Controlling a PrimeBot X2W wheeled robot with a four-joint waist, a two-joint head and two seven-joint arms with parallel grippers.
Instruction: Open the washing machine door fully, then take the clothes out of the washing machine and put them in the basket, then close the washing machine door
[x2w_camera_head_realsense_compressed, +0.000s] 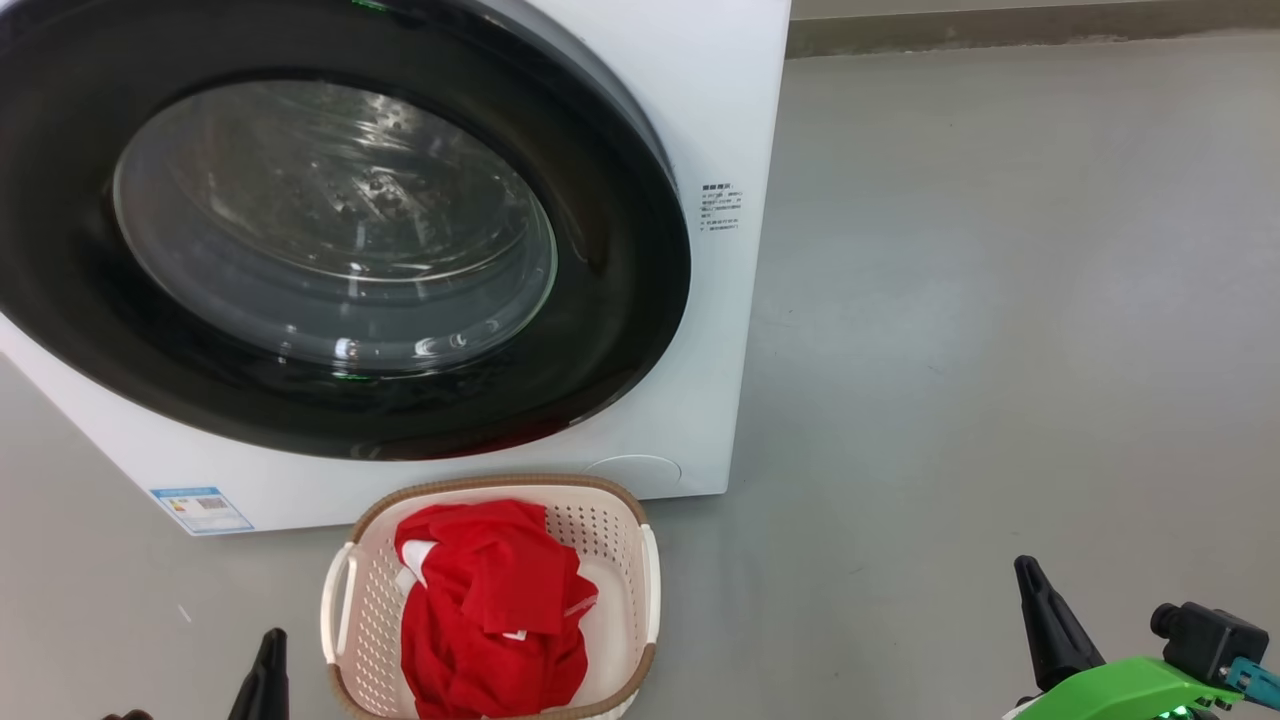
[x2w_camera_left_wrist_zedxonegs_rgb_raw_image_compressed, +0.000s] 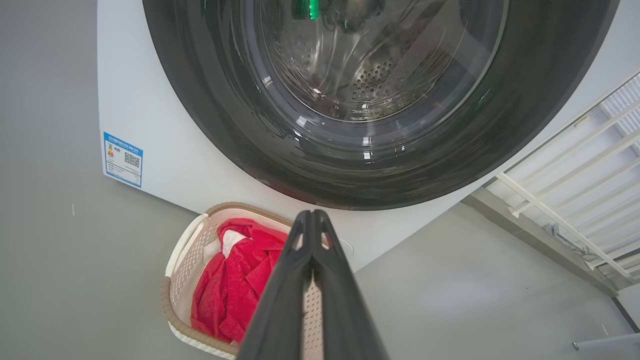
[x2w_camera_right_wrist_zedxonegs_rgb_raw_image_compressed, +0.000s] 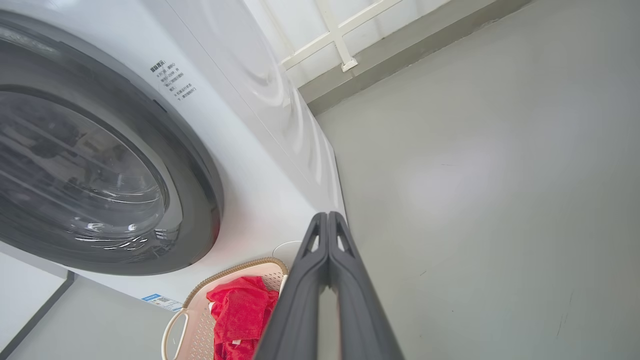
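Left gripper (x2w_camera_head_realsense_compressed: 272, 640), at 7 o'clock, is pinched closed on nothing. The washing machine door (x2w_camera_head_realsense_compressed: 330, 230), at 11 o'clock, looks flush on the washing machine (x2w_camera_head_realsense_compressed: 740, 100), glass facing the robot; it is rigid, and its glossy rim is likely slippery. At 6 o'clock the basket (x2w_camera_head_realsense_compressed: 648, 570) runs lengthwise 9-to-3, holding the clothes (x2w_camera_head_realsense_compressed: 480, 610): soft, light, best pinched at a bunched fold. Right gripper (x2w_camera_head_realsense_compressed: 1025, 566), at 4 o'clock, is likewise closed and empty.

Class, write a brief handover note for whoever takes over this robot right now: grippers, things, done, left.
Left gripper: shut, empty.
Right gripper: shut, empty.
Red clothes lie in the basket, on the floor before the washing machine.
Door looks closed flush against the machine.
Done: clothes unloaded into basket, door apparently shut.
Left: nothing visible; maybe confirm the door latched.
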